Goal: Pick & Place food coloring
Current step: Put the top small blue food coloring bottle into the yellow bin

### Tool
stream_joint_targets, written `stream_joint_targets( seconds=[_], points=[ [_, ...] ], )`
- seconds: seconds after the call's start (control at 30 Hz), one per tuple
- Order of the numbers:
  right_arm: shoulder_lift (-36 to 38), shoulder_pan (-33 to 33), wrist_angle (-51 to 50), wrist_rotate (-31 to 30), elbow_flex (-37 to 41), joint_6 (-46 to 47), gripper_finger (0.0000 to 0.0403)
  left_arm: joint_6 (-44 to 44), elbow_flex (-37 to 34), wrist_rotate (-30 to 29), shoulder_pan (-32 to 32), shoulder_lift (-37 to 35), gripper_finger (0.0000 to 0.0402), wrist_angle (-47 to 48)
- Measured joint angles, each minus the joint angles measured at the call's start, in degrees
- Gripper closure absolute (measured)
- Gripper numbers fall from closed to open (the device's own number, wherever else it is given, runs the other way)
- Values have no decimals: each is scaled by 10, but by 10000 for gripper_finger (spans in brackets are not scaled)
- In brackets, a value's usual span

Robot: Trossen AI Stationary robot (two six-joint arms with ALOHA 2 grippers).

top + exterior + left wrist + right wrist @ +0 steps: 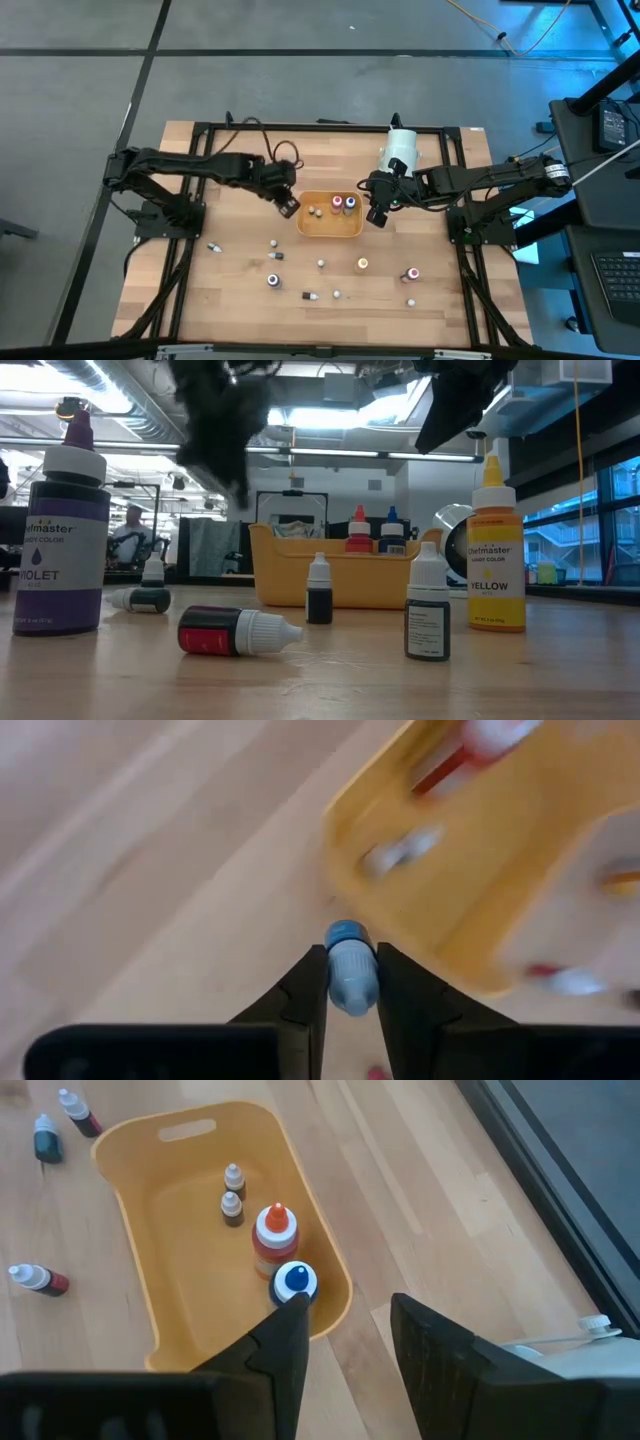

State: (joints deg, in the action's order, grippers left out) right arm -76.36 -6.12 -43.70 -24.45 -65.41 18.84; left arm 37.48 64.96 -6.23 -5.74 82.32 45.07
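My left gripper [350, 982] is shut on a tiny light-blue food coloring bottle [350, 970], well above the table beside the left end of the orange tray [330, 228]. My right gripper [345, 1330] hangs open over the tray's right end [335, 1305] with nothing between its fingers. Inside the tray stand an orange-capped bottle [274, 1235], a blue-capped one [294, 1282] and two small brown ones [233, 1192]. Several more bottles stand or lie on the wood nearer the front edge, such as a yellow one [363, 264] and a violet one [272, 281]. My left gripper pinches the small bottle's cap [351, 988] between its two fingers [306, 990]. The fingers slant down toward the table and lie along the bottle. Its blue body end [348, 934] sticks out past the fingertips, and the bottle is lifted clear of the table.
A large white cylinder [398, 150] stands behind the tray by the right arm. In the low view a tall violet bottle [62, 540], a yellow bottle [495, 555], a red one lying down [235, 632] and a dark vial [427, 610] stand before the tray [340, 575].
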Motion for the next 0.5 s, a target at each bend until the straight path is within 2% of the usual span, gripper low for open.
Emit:
stream_joint_targets(
  seconds=[0.2,0.5],
  points=[
    [0,0,0,0,0,1,258,-54,66,0,14,34,337,-5],
    [0,0,1,0,0,2,258,-115,128,14,53,182,337,-6]
  ],
)
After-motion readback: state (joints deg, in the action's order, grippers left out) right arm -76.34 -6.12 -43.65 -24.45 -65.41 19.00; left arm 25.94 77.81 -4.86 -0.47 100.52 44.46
